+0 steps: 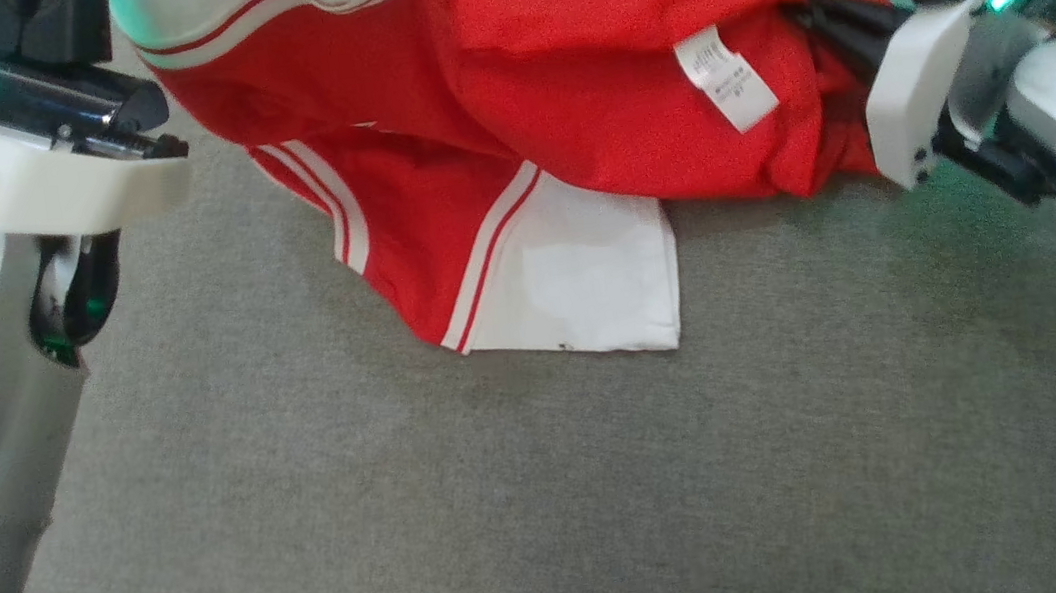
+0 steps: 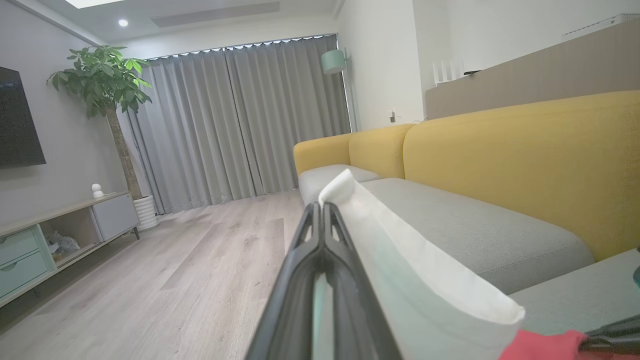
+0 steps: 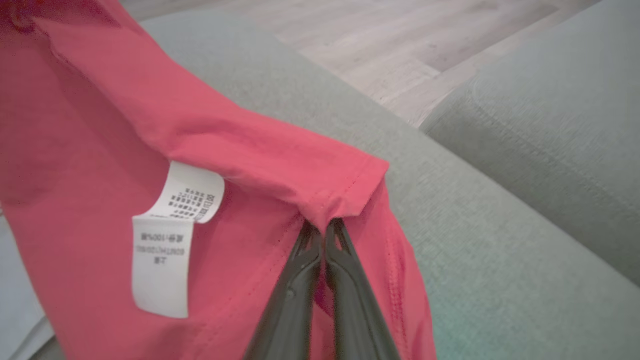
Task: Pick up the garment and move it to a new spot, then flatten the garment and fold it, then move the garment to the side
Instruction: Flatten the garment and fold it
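The right gripper [image 3: 325, 227] is pinching a red hem corner of the red-and-white jersey garment [image 1: 564, 101], which is sagging onto the grey sofa cushion [image 1: 512, 490] between it and the left gripper [image 2: 322, 210], clamped on a white edge. Light, limp cloth; hems are looking the surest hold.

Soft, even indoor light; a ceiling spot [image 2: 123, 22] glows; close-ups blur.

A home living room: a yellow-backed sofa [image 2: 500, 165] with grey seats, long grey curtains [image 2: 240, 125] past its far end, and across the wood floor [image 2: 200, 270] from it a potted tree [image 2: 107, 85], low cabinet [image 2: 65, 230] and wall screen [image 2: 17, 125].
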Robot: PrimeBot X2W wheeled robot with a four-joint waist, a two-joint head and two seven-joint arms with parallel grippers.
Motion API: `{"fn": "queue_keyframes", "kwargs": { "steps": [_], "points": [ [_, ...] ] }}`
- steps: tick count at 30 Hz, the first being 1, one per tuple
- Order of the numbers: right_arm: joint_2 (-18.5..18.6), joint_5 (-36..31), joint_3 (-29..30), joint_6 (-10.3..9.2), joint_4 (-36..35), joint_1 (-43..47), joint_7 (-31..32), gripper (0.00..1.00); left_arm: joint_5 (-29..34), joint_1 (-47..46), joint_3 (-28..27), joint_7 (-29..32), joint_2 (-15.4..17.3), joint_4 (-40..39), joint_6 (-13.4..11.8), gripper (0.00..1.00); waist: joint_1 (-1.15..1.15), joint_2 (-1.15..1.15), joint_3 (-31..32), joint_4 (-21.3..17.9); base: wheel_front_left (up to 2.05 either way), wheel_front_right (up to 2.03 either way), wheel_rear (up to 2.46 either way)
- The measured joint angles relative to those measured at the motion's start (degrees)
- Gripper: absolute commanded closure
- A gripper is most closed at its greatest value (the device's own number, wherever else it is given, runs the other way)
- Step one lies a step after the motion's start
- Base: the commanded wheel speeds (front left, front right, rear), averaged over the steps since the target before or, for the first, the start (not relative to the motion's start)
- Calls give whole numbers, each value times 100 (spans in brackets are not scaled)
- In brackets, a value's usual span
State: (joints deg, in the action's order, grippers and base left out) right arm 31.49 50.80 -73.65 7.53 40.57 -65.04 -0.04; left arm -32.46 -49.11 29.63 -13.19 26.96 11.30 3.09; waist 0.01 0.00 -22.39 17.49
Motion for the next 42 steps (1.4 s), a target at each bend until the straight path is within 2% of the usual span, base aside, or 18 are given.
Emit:
{"fn": "queue_keyframes", "kwargs": {
  "steps": [7, 13, 20, 23, 26, 29, 32, 36, 38, 42],
  "points": [
    [-52, 73, 10, 0, 210, -454, -693, 100, -1, -123, -168, -53, 202, 26, 47, 100, 0, 0, 157, -340, 0, 0, 0],
    [151, 167, 143, 0, 328, -907, -1109, 100, -115, -291, -393, -62, 332, -109, 55, 100, 0, 0, 329, -669, 0, 0, 0],
    [838, 109, 568, 0, 258, -1356, -1391, 100, -328, -422, -580, -145, 377, -575, 223, 100, -1, 0, 599, -1171, 0, 0, 0],
    [1168, 102, 577, 0, -151, -1161, -1417, 100, -401, -269, -550, -153, 437, -786, 280, 100, -1, 0, 671, -1367, 0, 0, 0],
    [1456, 58, 690, 0, -564, -573, -1423, 100, -420, 323, -449, -154, 623, -980, 297, 100, -1, 0, 692, -1545, 0, 0, 0],
    [1610, 58, 985, 0, -926, 337, -1433, 100, -426, 1177, -379, -153, 702, -1056, 282, 100, -1, 0, 713, -1685, 0, 0, 0],
    [1657, -159, 1770, 0, -1240, 1021, -1433, 100, -426, 1645, -434, -152, 772, -1256, 240, 100, 0, 0, 796, -1762, 0, 0, 0],
    [1785, -701, 2794, 0, -1795, 1241, -1435, 100, -318, 1530, -716, -153, 1042, -1708, 241, 100, -1, 0, 1035, -1844, 0, 0, 0],
    [1834, -918, 3140, 0, -2074, 1280, -1419, 100, -314, 1346, -768, -103, 1155, -1915, 241, 100, -1, 0, 1201, -1883, 0, 0, 0],
    [1939, -1299, 3700, 0, -2648, 1300, -977, 100, -286, 851, -867, 214, 1307, -2220, 245, 100, -2, 0, 1536, -1959, 0, 0, 0]
  ]
}}
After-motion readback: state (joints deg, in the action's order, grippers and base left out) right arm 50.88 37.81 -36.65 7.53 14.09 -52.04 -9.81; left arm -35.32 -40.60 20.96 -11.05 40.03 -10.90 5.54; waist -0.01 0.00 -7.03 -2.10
